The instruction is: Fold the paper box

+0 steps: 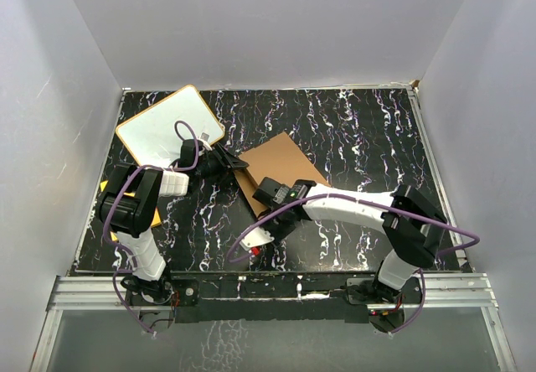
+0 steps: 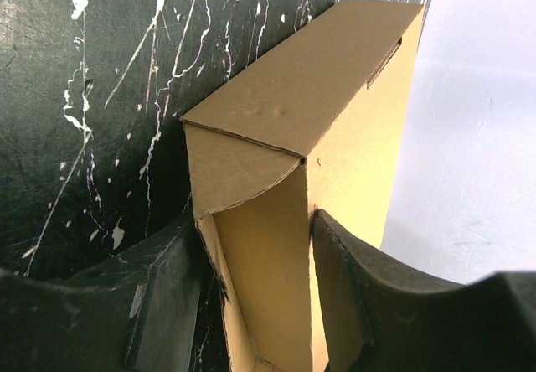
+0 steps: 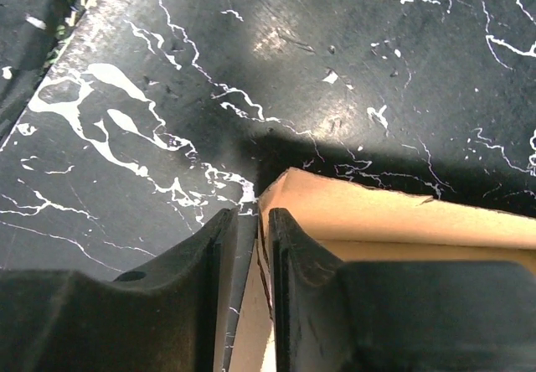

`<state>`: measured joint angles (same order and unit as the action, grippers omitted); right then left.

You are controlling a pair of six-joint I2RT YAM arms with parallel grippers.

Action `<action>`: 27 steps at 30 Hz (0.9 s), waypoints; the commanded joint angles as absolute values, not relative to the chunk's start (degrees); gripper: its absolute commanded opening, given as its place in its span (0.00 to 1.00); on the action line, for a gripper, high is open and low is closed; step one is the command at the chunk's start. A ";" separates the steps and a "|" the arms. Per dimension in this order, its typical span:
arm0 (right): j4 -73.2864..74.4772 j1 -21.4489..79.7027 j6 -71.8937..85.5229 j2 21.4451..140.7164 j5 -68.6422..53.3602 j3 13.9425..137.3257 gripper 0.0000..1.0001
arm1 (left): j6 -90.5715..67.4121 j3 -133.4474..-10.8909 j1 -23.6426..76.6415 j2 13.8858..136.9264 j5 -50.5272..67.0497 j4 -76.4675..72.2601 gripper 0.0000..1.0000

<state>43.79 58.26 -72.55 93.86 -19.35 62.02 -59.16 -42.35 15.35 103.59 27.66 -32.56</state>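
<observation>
The paper box [image 1: 280, 164] is plain brown cardboard, partly folded, and lies at the middle of the black marbled table. My left gripper [image 1: 234, 162] holds its left end. In the left wrist view an upright side wall of the box [image 2: 276, 271] stands between the two fingers, with a folded top panel beyond it. My right gripper [image 1: 270, 198] is at the box's near corner. In the right wrist view its fingers [image 3: 293, 255] are drawn narrowly together on a thin cardboard wall [image 3: 266, 246].
A white board with an orange rim [image 1: 167, 125] lies at the back left, just behind the left arm. A yellow sheet's corner [image 1: 105, 189] shows at the table's left edge. Pale walls enclose the table on three sides.
</observation>
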 commanded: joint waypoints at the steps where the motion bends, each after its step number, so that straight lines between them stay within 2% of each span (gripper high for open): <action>1: 40.82 58.55 -70.58 94.61 -16.20 63.99 0.25 | -55.76 -39.54 15.84 107.64 23.73 -21.27 0.34; 17: 37.59 58.62 -65.25 94.46 -11.40 64.42 0.08 | -55.38 -38.98 15.67 108.53 23.82 -21.65 0.32; 27: 37.29 58.44 -61.03 93.27 -11.23 63.89 0.08 | -55.20 -38.77 15.31 108.96 23.91 -21.85 0.32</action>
